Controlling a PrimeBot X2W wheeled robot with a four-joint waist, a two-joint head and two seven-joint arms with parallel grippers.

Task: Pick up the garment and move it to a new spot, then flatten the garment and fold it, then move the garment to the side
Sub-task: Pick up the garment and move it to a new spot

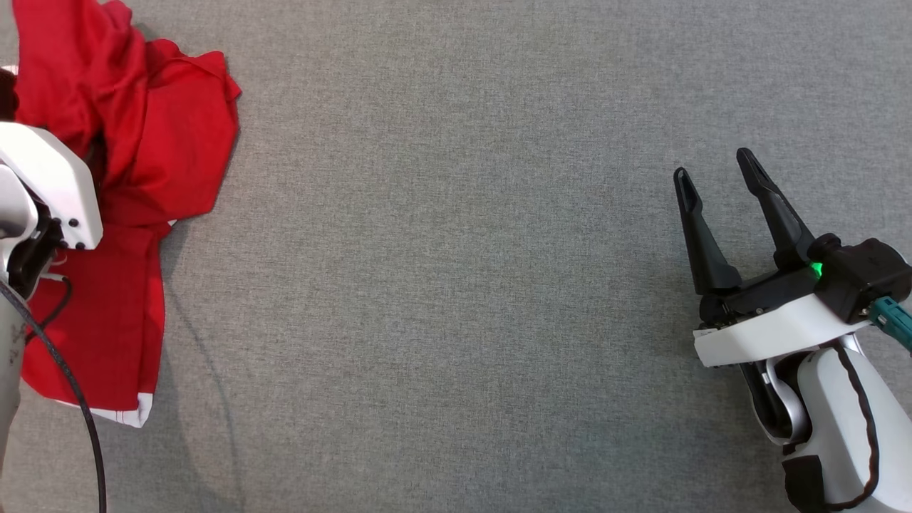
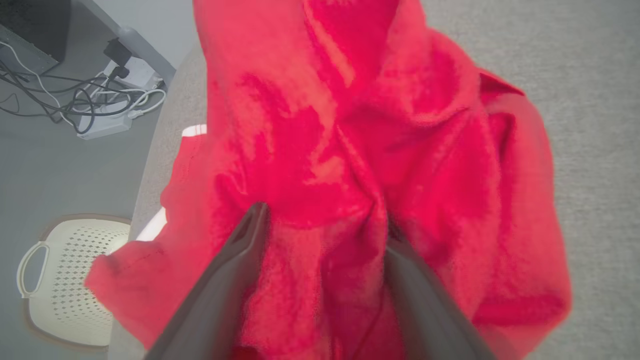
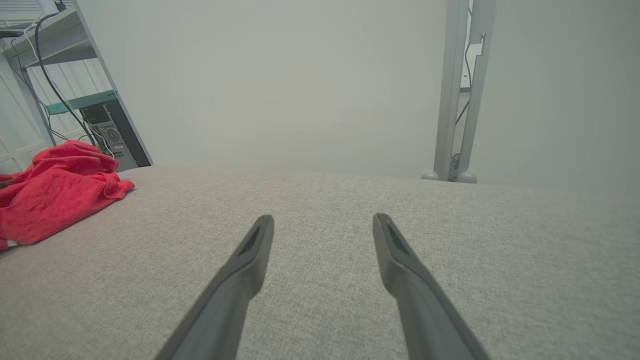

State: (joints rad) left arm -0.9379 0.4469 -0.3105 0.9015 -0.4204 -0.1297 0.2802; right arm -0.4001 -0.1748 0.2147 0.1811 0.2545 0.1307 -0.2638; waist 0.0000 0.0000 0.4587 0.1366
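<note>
Garment (image 1: 164, 142) crumpled far left, left jaws spread over it

Table (image 1: 456, 285) centre open; garment (image 1: 142, 142) crowds left edge.

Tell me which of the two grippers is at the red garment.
The left gripper: its open fingers straddle the crumpled red cloth garment. The right gripper hangs open over the grey fabric surface, far off.
</note>
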